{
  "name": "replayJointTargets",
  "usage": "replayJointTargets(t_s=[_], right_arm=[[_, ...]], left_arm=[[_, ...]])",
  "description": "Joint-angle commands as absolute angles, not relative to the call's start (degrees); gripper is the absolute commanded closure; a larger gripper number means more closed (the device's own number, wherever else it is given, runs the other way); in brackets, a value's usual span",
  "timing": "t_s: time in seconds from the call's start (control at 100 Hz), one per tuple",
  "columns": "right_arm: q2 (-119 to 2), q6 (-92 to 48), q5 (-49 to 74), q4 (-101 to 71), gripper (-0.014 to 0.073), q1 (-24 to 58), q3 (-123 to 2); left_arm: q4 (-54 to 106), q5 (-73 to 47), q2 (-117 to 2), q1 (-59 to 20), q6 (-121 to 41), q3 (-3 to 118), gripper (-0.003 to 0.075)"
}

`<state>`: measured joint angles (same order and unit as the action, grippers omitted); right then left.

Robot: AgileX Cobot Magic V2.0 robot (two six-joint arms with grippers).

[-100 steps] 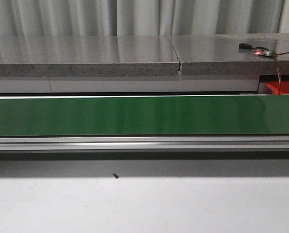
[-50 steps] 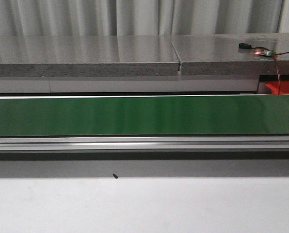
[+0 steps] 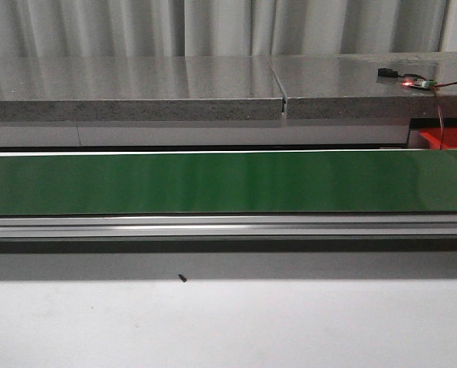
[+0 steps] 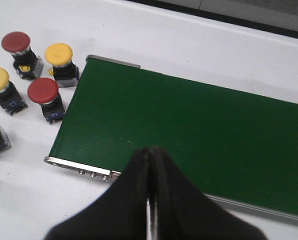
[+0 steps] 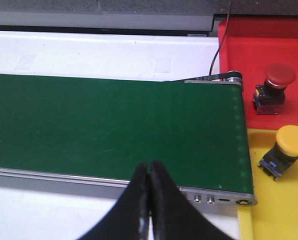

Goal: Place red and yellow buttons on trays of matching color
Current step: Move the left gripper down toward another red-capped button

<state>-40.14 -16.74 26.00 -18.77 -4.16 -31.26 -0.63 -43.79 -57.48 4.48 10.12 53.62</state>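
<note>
Both grippers are closed and empty over the green belt (image 3: 228, 182). Beyond the left gripper (image 4: 150, 165), off the belt's end, stand two red buttons (image 4: 44, 92) and two yellow ones (image 4: 59, 54) on the table (image 4: 199, 45). Off the belt's end by the right gripper (image 5: 148, 177), a red button (image 5: 276, 80) sits on the red tray (image 5: 259, 40) and a yellow button (image 5: 289, 145) on the yellow tray (image 5: 284, 210).

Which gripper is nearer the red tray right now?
Right. The right gripper hangs over the belt end beside the red tray. The left gripper is at the other belt end, no tray in its view.
</note>
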Motion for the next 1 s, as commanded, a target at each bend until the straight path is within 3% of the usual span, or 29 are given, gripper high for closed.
replayJointTargets(t_s=[0.0,0.16,0.36,0.47,0.62,0.69,0.99], right_arm=[[-39.8,-17.2,22.4,-19.7,0.0661,-4.1,-32.8],[-39.8,-17.2,22.4,-19.7,0.0661,-4.1,-32.8],[-39.8,-17.2,22.3,-19.7,0.0661,-4.1,-32.8],[-39.8,-17.2,22.3,-19.7,0.0661,-4.1,-32.8],[-39.8,-17.2,22.3,-19.7,0.0661,-4.1,-32.8],[-39.8,-17.2,22.2,-19.7,0.0661,-4.1,-32.8],[-39.8,-17.2,22.2,-19.7,0.0661,-4.1,-32.8]], left_arm=[[8.7,-39.6,-60.3,11.1,1.7,56.4,0.0739],[12.2,-39.7,-66.3,22.7,-1.0,58.3,0.0739],[11.7,-39.6,-71.3,30.9,-1.0,58.7,0.0722],[11.6,-40.3,-74.4,34.1,-2.5,58.7,0.0588],[11.6,-40.7,-78.3,37.3,-3.3,59.0,0.0256],[11.6,-42.4,-80.5,38.7,-3.3,60.1,0.0149],[11.6,-52.5,-91.7,42.7,-3.2,70.2,0.0144]])
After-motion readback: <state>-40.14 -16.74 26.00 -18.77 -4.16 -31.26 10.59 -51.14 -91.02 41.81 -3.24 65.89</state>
